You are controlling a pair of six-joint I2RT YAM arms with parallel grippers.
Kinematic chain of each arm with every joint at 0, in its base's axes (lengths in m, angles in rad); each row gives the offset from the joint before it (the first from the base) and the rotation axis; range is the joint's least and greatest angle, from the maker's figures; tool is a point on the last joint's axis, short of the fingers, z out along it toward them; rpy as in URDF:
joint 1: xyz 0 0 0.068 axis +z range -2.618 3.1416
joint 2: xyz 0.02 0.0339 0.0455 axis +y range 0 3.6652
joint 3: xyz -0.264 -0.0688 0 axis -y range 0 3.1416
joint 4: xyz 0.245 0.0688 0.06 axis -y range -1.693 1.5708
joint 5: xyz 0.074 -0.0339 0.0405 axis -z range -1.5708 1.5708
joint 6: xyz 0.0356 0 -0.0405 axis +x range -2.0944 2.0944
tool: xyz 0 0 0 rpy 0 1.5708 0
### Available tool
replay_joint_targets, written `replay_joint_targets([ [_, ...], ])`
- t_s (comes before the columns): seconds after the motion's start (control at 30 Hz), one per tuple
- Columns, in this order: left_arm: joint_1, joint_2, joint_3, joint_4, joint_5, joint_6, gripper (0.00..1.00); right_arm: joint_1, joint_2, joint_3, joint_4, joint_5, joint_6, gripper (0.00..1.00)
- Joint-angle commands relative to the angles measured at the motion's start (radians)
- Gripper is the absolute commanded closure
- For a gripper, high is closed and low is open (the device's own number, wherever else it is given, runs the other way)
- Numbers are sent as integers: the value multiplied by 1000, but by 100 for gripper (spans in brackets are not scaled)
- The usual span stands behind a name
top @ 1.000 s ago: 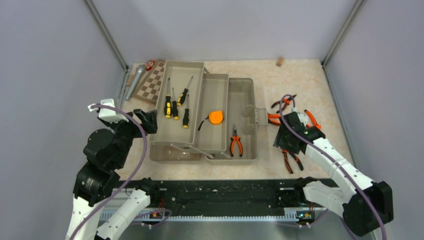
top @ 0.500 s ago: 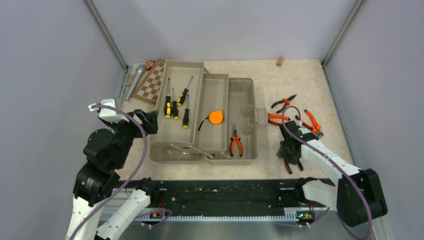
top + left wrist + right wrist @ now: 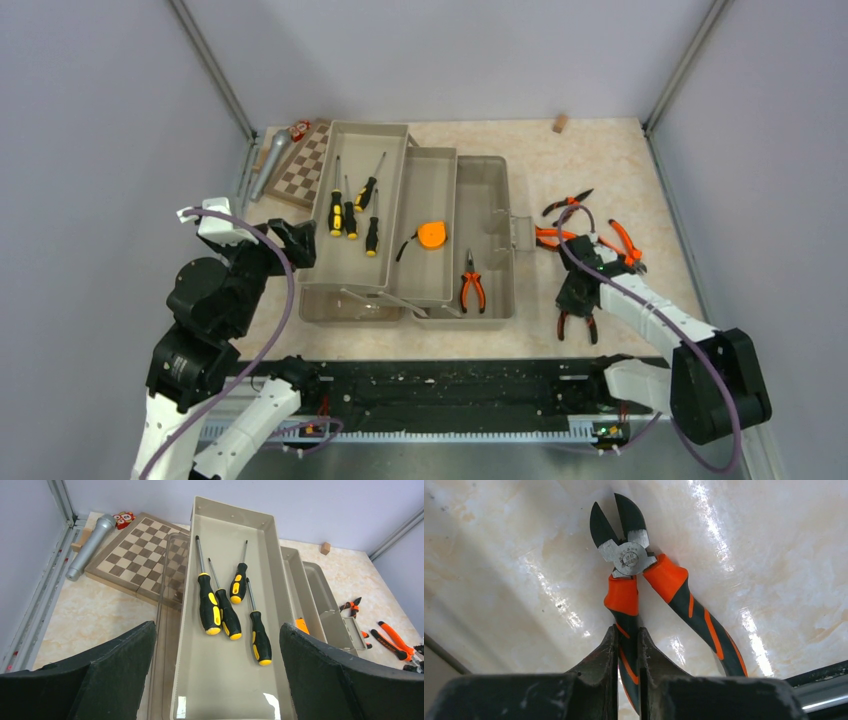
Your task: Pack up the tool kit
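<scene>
Pliers (image 3: 631,560) handle seemingly clamped in right tool (image 3: 628,632); left tool (image 3: 216,626) spread wide apart.

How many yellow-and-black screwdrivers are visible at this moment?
4 yellow-and-black screwdrivers, all in the beige plastic leftmost tray: two side by side, a shorter one further back, one nearest the left wrist camera. None seems hidden.

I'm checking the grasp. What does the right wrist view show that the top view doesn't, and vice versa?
Right wrist only: the right gripper pinches one handle of the pliers; the other handle is free. Top only: the toolbox, screwdrivers, tape measure, left gripper. Both: pliers lying on the table.
</scene>
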Motion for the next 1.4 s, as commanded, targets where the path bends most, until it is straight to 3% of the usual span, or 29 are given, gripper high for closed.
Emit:
replay_joint_targets([
  [0.0,3,5,12,50,2,-5,2,-6,-89,94,-15,7,-94,100],
  [0.3,3,17,14,67,-8,8,2,156,-182,382,-71,80,-211,100],
  [0.57,3,10,18,58,-22,12,2,357,-4,593,1,74,-189,100],
  [0.93,3,-21,31,17,-55,13,2,402,137,542,288,-133,-22,100],
  [1.37,4,-38,35,-3,-70,15,2,437,217,449,392,-119,136,100],
])
